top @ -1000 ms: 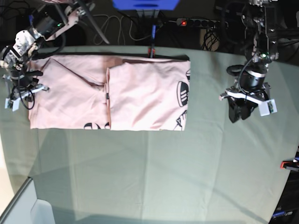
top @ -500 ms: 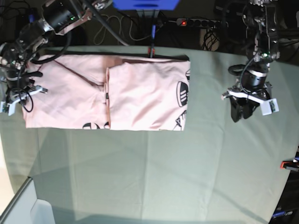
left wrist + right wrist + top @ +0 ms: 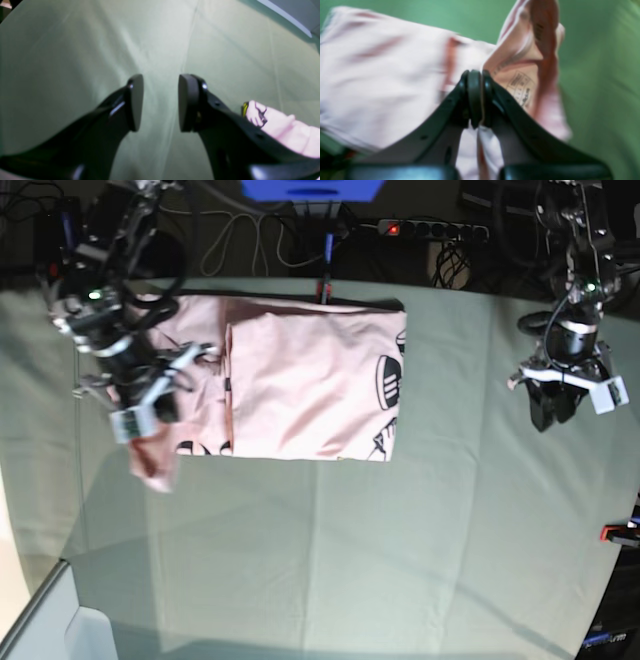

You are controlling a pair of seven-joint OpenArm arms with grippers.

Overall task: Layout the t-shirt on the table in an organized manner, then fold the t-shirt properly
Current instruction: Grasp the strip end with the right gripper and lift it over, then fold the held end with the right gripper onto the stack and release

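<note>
The pale pink t-shirt [image 3: 310, 375] lies folded lengthwise near the far edge of the table [image 3: 350, 560], black print along its right end. My right gripper [image 3: 140, 405] is shut on the shirt's left end and holds it lifted, so a flap hangs below it. Up close, the right gripper [image 3: 475, 100] pinches the t-shirt [image 3: 382, 75] fabric beside a printed label. My left gripper [image 3: 555, 408] hovers open over bare cloth, well right of the shirt. In the left wrist view, the left gripper [image 3: 160, 102] holds nothing, and a corner of the t-shirt [image 3: 282, 127] shows at right.
A red clamp [image 3: 325, 288] sits at the far table edge behind the shirt, another clamp [image 3: 618, 532] at the right edge. A power strip [image 3: 430, 227] and cables lie beyond the table. A pale grey box [image 3: 60, 620] stands at the bottom left corner.
My right gripper has lifted the shirt's left end and carried it rightward and toward the front, over the shirt. The left arm has shifted slightly right and back, still open.
</note>
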